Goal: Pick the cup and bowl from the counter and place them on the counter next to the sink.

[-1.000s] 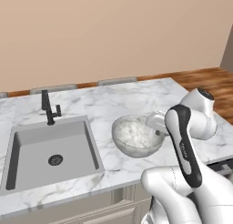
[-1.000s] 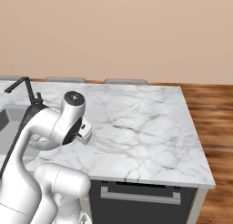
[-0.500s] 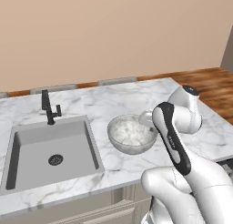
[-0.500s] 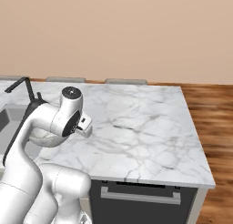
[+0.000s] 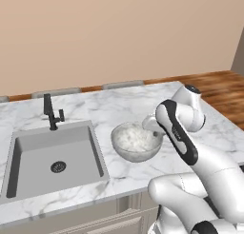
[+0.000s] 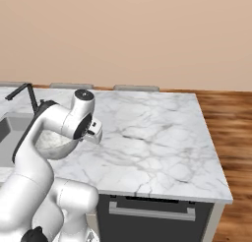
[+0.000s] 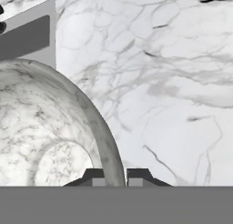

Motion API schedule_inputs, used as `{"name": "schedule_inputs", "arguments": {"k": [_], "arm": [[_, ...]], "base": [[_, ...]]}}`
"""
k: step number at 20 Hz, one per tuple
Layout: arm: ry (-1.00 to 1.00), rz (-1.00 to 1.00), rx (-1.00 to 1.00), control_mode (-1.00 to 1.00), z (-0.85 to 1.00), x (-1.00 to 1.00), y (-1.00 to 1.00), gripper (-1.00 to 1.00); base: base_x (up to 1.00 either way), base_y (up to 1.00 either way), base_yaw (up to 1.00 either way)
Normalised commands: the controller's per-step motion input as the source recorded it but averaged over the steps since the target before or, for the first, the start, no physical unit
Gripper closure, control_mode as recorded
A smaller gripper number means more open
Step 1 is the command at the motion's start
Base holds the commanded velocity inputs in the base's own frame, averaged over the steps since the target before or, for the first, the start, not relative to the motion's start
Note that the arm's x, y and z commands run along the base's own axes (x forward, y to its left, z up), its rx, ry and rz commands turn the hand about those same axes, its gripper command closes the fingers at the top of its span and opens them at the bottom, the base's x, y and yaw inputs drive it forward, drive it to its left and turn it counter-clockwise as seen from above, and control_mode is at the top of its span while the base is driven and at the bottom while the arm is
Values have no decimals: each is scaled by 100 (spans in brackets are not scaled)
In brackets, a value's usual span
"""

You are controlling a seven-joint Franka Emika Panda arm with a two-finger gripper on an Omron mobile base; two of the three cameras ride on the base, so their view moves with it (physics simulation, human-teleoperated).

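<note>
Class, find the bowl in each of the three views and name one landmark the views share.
Left base view: bowl at centre, right of the sink.
Right base view: bowl at left, mostly behind the arm.
Hand view: bowl at lower left, its rim between the gripper tips.
Shared landmark: the sink.

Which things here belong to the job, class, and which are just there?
Job:
wide grey-white speckled bowl, gripped at its rim
two-finger gripper
white marble counter
grey recessed sink

Just there:
short black faucet
wooden floor
</note>
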Motion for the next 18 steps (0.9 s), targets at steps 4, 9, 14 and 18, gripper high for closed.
{"name": "schedule_inputs", "arguments": {"k": [4, 9, 14, 18], "arm": [[0, 9, 0, -100, -26, 8, 13, 100], [0, 1, 0, -100, -29, 1, 5, 100], [0, 0, -1, -100, -22, 2, 0, 100], [0, 0, -2, -100, -24, 10, 0, 100]], "base": [[0, 0, 0], [0, 0, 0], [0, 0, 0], [0, 0, 0]]}}
